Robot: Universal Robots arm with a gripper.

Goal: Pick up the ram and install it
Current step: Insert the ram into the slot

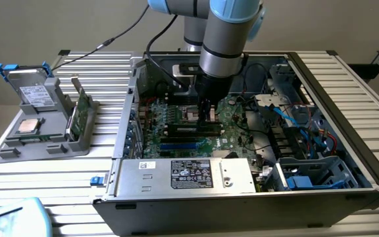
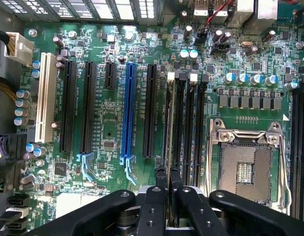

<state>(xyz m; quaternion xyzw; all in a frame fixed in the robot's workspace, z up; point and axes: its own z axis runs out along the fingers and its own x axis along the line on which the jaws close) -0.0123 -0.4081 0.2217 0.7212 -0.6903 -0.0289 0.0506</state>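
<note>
Here your jaws pinch the ram by its flat faces, edge-down along a memory slot beside the processor socket, aligned lengthwise for seating.

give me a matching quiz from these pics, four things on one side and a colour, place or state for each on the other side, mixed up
Things:
1. long expansion slot
2. processor socket
3. processor chip
4. gripper

Colour, place or state:
a. empty, no chip in it
b. over the black memory slots
c. blue
d. lying in the grey holder outside the case

Pairs: 1-c, 2-a, 3-d, 4-b
</note>
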